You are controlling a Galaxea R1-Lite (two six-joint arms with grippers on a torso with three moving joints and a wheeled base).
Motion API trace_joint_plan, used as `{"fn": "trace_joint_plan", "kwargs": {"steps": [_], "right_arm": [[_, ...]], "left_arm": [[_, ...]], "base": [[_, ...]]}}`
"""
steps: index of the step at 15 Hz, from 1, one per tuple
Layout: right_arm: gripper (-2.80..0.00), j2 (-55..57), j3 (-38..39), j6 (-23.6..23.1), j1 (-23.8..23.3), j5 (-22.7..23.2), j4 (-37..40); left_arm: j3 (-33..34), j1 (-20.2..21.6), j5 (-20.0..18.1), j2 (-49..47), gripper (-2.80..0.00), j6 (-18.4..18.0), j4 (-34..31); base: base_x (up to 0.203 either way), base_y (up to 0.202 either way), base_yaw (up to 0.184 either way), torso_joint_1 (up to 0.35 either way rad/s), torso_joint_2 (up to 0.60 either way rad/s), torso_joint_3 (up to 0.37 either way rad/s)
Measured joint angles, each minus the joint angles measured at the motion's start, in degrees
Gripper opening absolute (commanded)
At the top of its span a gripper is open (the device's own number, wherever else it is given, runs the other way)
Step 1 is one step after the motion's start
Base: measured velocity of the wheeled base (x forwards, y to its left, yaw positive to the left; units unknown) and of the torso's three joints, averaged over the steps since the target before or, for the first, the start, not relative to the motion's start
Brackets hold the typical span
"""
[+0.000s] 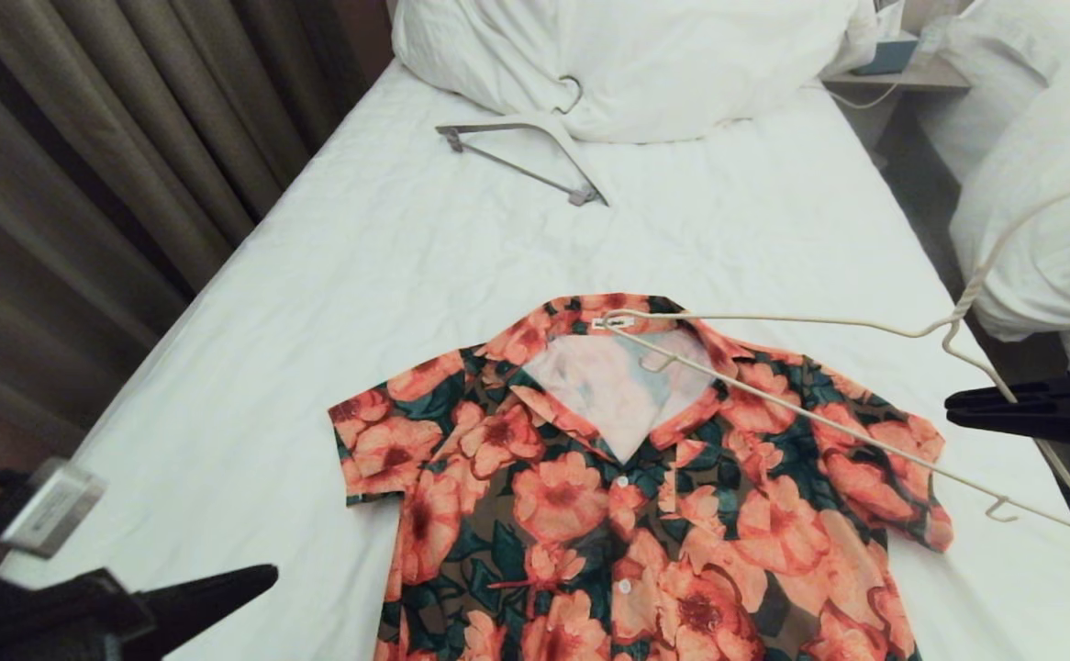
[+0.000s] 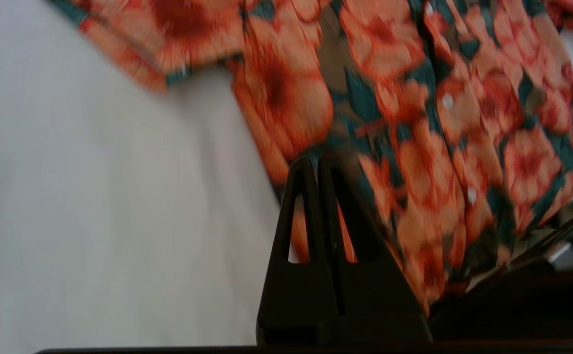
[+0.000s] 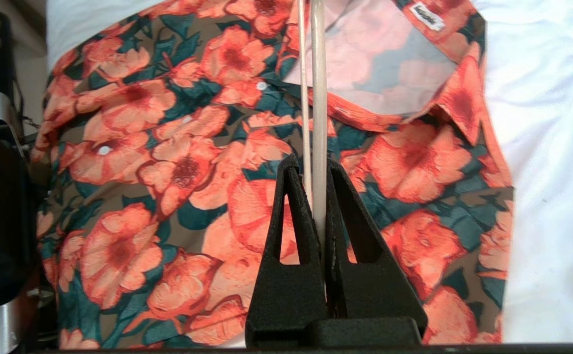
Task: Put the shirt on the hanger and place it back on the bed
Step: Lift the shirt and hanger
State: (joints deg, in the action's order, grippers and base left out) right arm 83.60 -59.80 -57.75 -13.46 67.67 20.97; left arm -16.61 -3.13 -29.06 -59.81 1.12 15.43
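The short-sleeved floral shirt (image 1: pixel 627 487), soft woven cloth with coral-orange blooms on dark green and brown, lies flat, front up, collar open to a pale lining, on the bed (image 1: pixel 333 303), whose white sheet is smooth with faint creases. The right claw (image 1: pixel 957 404), black with tapered slotted fingers, is clamped tight on the thin cream-white wire hanger (image 1: pixel 810 321). From this claw the slim triangle reaches out over the collar, raised above the cloth. The left claw (image 2: pixel 318 162), fingers pressed together and empty, hangs above the bed by the shirt's left-hand side. Far beyond both claws lie a thicker white hanger with a grey bar (image 1: pixel 535 151) and a bunched white duvet (image 1: pixel 645 55). Brown pleated curtains (image 1: pixel 85 138) flank the bed.
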Motion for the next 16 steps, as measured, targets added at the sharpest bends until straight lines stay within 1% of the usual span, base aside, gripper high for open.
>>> {"fn": "trace_joint_plan", "kwargs": {"steps": [3, 4, 6, 7, 9, 13, 15, 16], "right_arm": [[-2.8, 0.41, -1.57, 0.37, -0.09, -0.17, 0.0], [-2.8, 0.68, -2.05, 0.39, -0.12, -0.19, 0.02], [-2.8, 1.18, -2.43, 0.41, -0.42, -0.2, 0.0], [-2.8, 1.5, -2.46, 0.41, -0.51, -0.2, 0.0], [-2.8, 2.19, -2.57, 0.41, -0.78, -0.2, -0.02], [-2.8, 3.22, -2.83, 0.41, -0.86, -0.22, -0.05], [-2.8, 3.63, -3.0, 0.41, -0.89, -0.22, -0.07], [-2.8, 3.79, -3.01, 0.41, -0.86, -0.22, -0.07]], "left_arm": [[-7.36, -1.97, -2.09, -21.27, -2.8, 2.9, 12.69], [-11.25, -3.11, -2.56, -27.87, -2.8, 4.11, 16.31], [-19.84, -5.32, -3.1, -38.12, -2.8, 6.88, 21.29], [-23.45, -6.12, -3.13, -41.39, 0.0, 9.05, 22.53], [-29.29, -7.09, -2.6, -46.02, 0.0, 13.93, 23.4], [-35.79, -7.48, -1.97, -51.15, 0.0, 15.6, 23.26], [-37.54, -8.41, -1.16, -52.25, 0.0, 17.99, 23.3], [-38.18, -9.43, 0.33, -52.8, 0.0, 19.38, 23.33]], "base": [[0.0, 0.0, 0.0, 0.0, 0.0, 0.0], [0.0, 0.0, 0.0, 0.0, 0.0, 0.0], [0.0, 0.0, 0.0, 0.0, 0.0, 0.0], [0.0, 0.0, 0.0, 0.0, 0.0, 0.0], [0.0, 0.0, 0.0, 0.0, 0.0, 0.0], [0.0, 0.0, 0.0, 0.0, 0.0, 0.0], [0.0, 0.0, 0.0, 0.0, 0.0, 0.0], [0.0, 0.0, 0.0, 0.0, 0.0, 0.0]]}}
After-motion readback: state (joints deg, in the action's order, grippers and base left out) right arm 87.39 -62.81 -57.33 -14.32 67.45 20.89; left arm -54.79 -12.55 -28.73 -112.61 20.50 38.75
